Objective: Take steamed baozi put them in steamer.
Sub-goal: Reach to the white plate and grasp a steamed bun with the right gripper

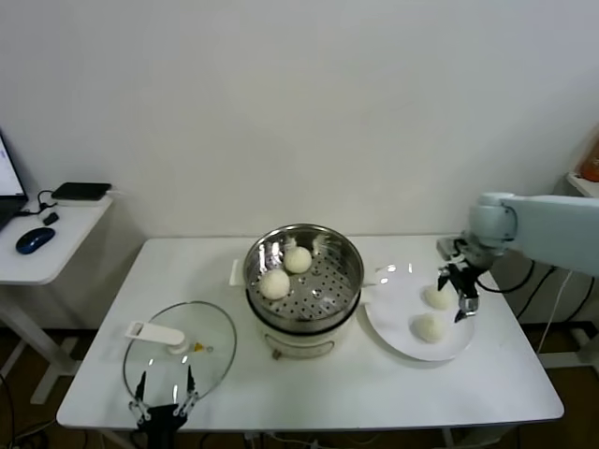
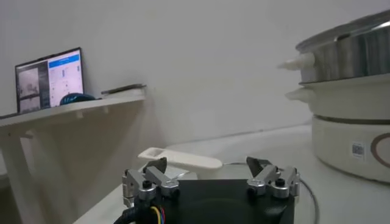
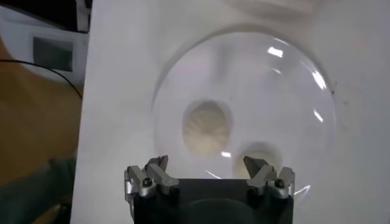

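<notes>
The shiny steamer [image 1: 329,251] stands on its white pot base mid-table with two baozi inside, one at the back [image 1: 298,259] and one nearer the front [image 1: 275,283]. Two more baozi [image 1: 438,297] [image 1: 429,326] lie on the white plate [image 1: 393,313] to its right. My right gripper [image 1: 454,292] hovers open well above the plate, beside the farther bun. In the right wrist view its open fingers [image 3: 207,167] frame the plate [image 3: 274,103], with one baozi [image 3: 208,126] ahead and another [image 3: 263,157] near one fingertip. My left gripper [image 1: 165,393] hovers open at the table's front left.
A glass lid [image 1: 180,348] with a white handle [image 1: 154,333] lies flat at the front left, just beyond the left gripper [image 2: 210,170]; the handle [image 2: 180,159] and the pot base [image 2: 350,134] show in that wrist view. A side desk [image 1: 47,243] holds a mouse and laptop.
</notes>
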